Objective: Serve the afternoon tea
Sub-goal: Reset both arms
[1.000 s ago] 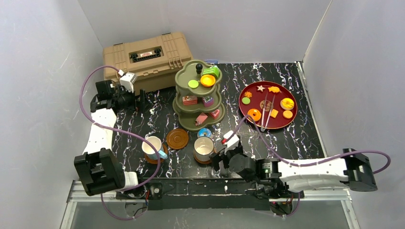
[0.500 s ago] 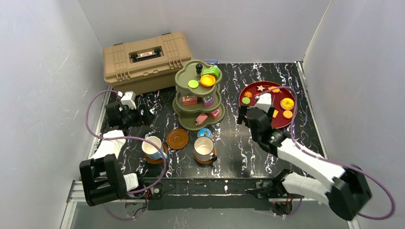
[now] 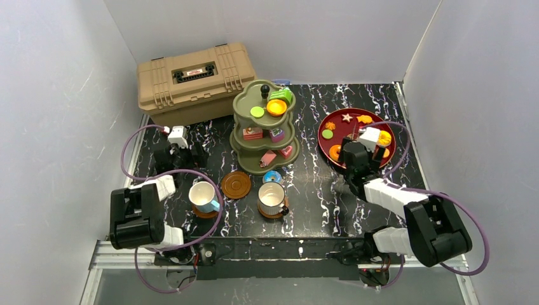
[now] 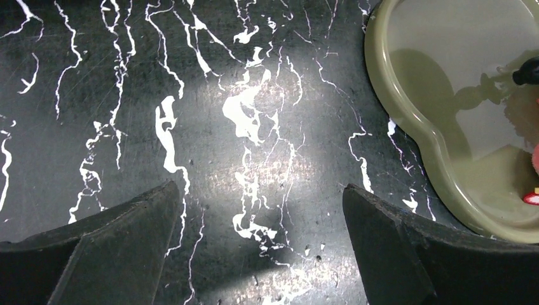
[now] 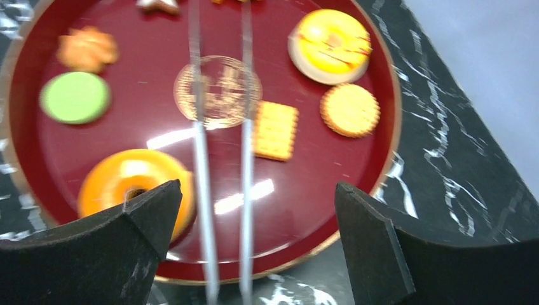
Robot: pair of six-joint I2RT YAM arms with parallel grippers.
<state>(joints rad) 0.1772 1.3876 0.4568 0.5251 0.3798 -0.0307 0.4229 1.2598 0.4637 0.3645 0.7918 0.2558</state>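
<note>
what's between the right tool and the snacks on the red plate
Only the metal tongs, lying on the red plate right ahead of the open right tool, between the orange donut and the square biscuit. Nothing else visible is in the way.

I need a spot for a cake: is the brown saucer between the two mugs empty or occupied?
Empty. The brown saucer shows its whole ringed face in the top view, nothing resting on it.
</note>
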